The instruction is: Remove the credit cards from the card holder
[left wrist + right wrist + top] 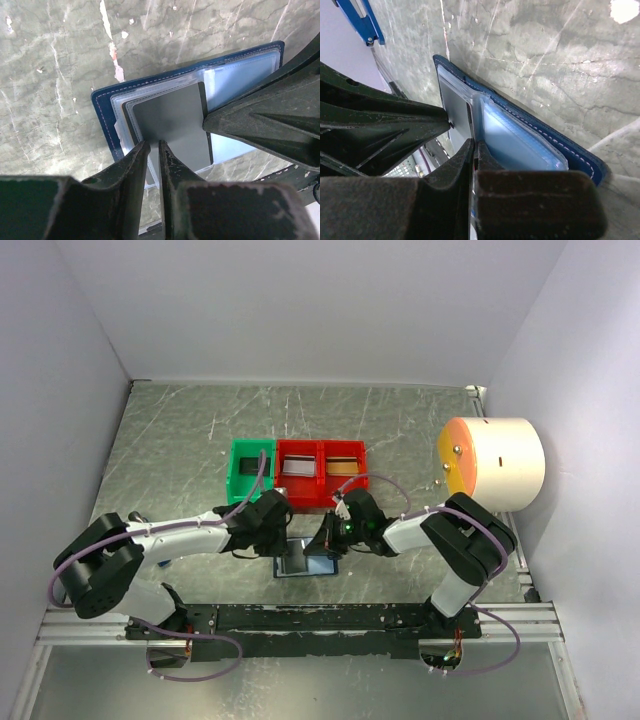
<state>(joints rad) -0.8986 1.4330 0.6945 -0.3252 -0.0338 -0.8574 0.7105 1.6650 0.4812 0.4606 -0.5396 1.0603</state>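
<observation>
1. Left gripper point(155, 150): slightly open, its fingertips at the near edge of a thin silvery grey rectangular card point(172, 125) lying just ahead of it.
2. Right gripper point(474, 147): squeezed onto the edge of the clear plastic pockets point(510, 137) of the open navy-blue stitched card holder point(102, 112); spread flat ahead of both tips, under the card.

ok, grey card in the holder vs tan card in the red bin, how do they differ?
Colour: the grey card is dark and matte, while the tan card is light brown. Place: the grey card sits among the clear sleeves of the open holder, while the tan card lies in the red bin, away from the holder. Both are flat rectangles.
</observation>
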